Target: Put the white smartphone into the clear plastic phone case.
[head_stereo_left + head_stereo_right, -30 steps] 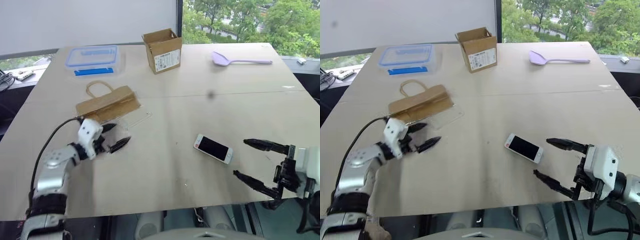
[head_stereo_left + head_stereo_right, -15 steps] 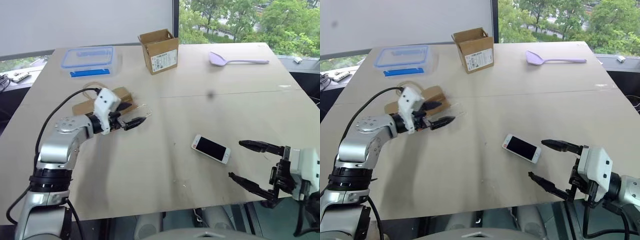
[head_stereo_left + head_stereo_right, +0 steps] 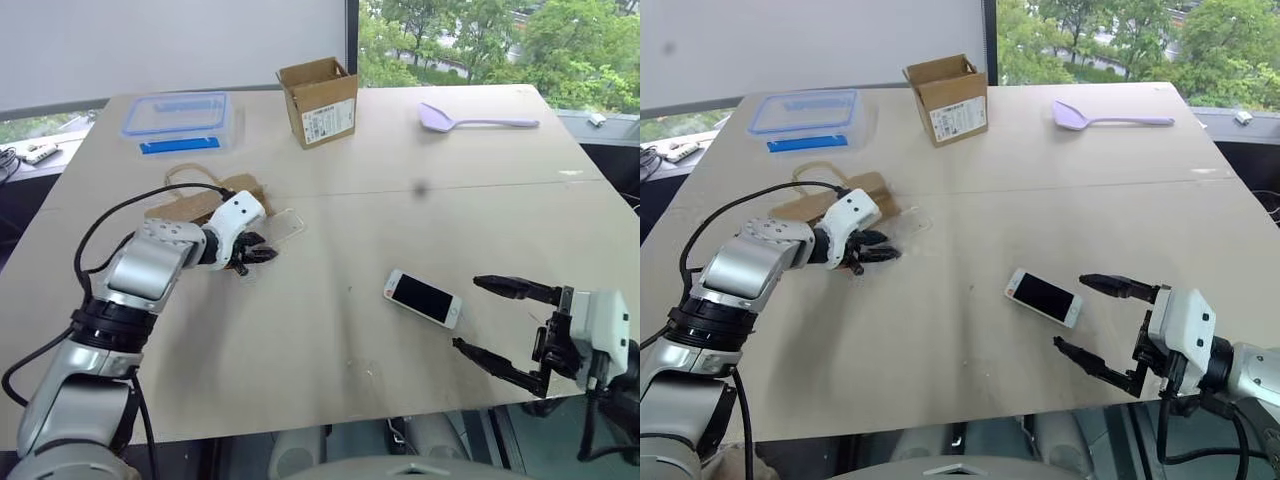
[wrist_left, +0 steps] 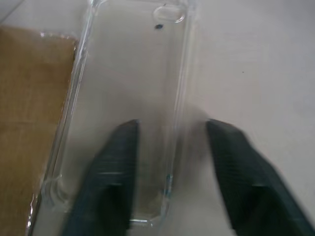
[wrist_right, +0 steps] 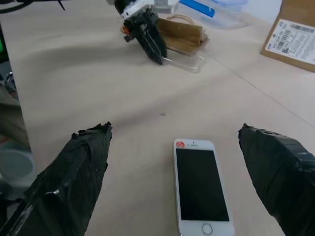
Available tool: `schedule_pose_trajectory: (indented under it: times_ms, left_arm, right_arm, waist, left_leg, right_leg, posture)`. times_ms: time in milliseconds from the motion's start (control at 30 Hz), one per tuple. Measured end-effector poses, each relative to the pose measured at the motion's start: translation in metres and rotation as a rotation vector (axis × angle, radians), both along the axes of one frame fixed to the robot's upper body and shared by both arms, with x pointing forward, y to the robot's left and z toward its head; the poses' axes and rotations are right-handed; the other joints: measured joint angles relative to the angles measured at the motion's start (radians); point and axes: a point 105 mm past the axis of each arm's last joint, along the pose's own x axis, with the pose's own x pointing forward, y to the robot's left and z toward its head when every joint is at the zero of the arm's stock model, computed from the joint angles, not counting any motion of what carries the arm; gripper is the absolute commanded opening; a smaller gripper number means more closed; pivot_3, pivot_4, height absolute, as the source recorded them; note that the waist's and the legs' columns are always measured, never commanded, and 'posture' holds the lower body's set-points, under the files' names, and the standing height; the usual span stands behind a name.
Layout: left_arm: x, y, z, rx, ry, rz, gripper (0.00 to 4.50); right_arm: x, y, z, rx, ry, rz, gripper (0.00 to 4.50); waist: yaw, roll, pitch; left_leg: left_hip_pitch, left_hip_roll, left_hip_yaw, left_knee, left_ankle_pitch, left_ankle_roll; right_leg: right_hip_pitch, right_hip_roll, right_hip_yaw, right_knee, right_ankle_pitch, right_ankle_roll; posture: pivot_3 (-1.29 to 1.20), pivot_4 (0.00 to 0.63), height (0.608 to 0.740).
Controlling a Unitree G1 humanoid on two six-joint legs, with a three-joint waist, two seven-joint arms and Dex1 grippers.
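Observation:
The white smartphone (image 3: 424, 298) lies screen up on the table, right of centre. My right gripper (image 3: 470, 313) hovers just to its right near the front edge. It is open wide, with the smartphone (image 5: 202, 184) lying ahead between its fingers and untouched. The clear plastic phone case (image 3: 285, 225) lies flat at the left, beside a brown paper bag (image 3: 205, 200). My left gripper (image 3: 260, 255) points down at the case's near end. Its fingers stand a little apart, one over the case (image 4: 133, 73) and one outside its long edge, with that edge between them.
A blue-rimmed clear container (image 3: 183, 118) sits at the far left. An open cardboard box (image 3: 322, 100) stands at the far middle, and a lilac spatula (image 3: 470, 120) lies at the far right. The table's front edge runs just below my right gripper.
My left gripper has swung toward the case, tipped downward over its near end, and its fingers have drawn much closer together. The right gripper and the smartphone have stayed put.

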Motion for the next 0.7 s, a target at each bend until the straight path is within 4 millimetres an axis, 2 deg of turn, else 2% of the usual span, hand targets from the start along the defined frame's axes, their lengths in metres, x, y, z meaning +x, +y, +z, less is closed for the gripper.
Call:
schedule_pose_trajectory:
  times_ms: [33, 133, 267, 433, 567, 600, 633, 700]
  left_arm:
    - [-0.003, -0.001, 0.001, -0.026, 0.035, 0.028, 0.03]
    - [-0.012, -0.008, 0.002, -0.136, 0.150, 0.106, 0.03]
    - [-0.028, -0.041, 0.006, -0.324, 0.335, 0.147, 0.03]
    - [-0.014, -0.060, 0.033, -0.445, 0.295, 0.163, 0.03]
    - [-0.015, -0.083, 0.030, -0.451, 0.296, 0.144, 0.03]
    - [-0.016, -0.089, 0.028, -0.450, 0.299, 0.140, 0.54]
    - [-0.018, -0.093, 0.026, -0.451, 0.303, 0.135, 0.79]
    - [-0.022, -0.099, 0.022, -0.457, 0.315, 0.121, 1.75]
  right_arm:
    - [0.000, 0.000, -0.001, 0.001, 0.001, -0.008, 4.50]
    - [-0.001, -0.001, -0.002, 0.003, 0.006, -0.021, 4.50]
    - [-0.002, 0.001, -0.003, 0.000, -0.003, -0.029, 4.50]
    - [-0.001, 0.005, -0.003, -0.002, -0.011, -0.025, 4.50]
    - [0.000, 0.007, -0.002, 0.001, -0.020, -0.014, 4.50]
    - [0.000, 0.007, -0.002, 0.000, -0.023, -0.013, 4.50]
    - [0.001, 0.008, -0.002, 0.001, -0.023, -0.011, 4.50]
    - [0.001, 0.008, -0.002, 0.004, -0.022, -0.010, 4.50]
  waist:
    - [-0.001, 0.000, 0.000]
    - [0.000, 0.000, 0.000]
    - [0.005, -0.003, 0.002]
    - [0.001, -0.003, 0.002]
    - [0.000, -0.003, 0.002]
    - [0.000, -0.003, 0.002]
    - [0.001, -0.003, 0.002]
    - [0.001, -0.003, 0.002]
  left_leg:
    - [0.000, 0.000, 0.000, 0.000, 0.000, 0.000]
    - [-0.001, 0.000, 0.000, 0.000, 0.000, 0.000]
    - [-0.002, -0.001, -0.002, 0.001, 0.000, 0.000]
    - [-0.001, -0.001, -0.002, 0.001, 0.000, 0.000]
    - [-0.001, -0.001, -0.002, 0.001, 0.000, 0.000]
    - [-0.001, -0.001, -0.002, 0.001, 0.000, 0.000]
    - [-0.001, -0.001, -0.002, 0.001, 0.000, 0.000]
    - [-0.001, -0.001, -0.002, 0.001, 0.000, 0.000]
  right_leg:
    - [0.000, 0.000, 0.000, 0.000, 0.000, 0.000]
    - [0.000, 0.000, 0.000, 0.000, 0.000, 0.001]
    - [0.000, -0.001, -0.002, 0.000, -0.001, 0.002]
    - [0.000, -0.001, -0.001, 0.002, -0.001, 0.002]
    - [0.000, -0.001, 0.000, 0.002, 0.001, 0.005]
    - [0.000, -0.001, 0.000, 0.002, 0.001, 0.005]
    - [0.000, -0.001, 0.000, 0.002, 0.001, 0.005]
    - [0.000, -0.001, 0.000, 0.003, 0.001, 0.005]
  posture:
    - [0.00, 0.150, 0.740]
    - [0.00, 0.150, 0.740]
    - [0.00, 0.150, 0.740]
    - [0.00, 0.150, 0.740]
    - [0.00, 0.150, 0.740]
    - [0.00, 0.150, 0.740]
    - [0.00, 0.150, 0.740]
    - [0.00, 0.150, 0.740]
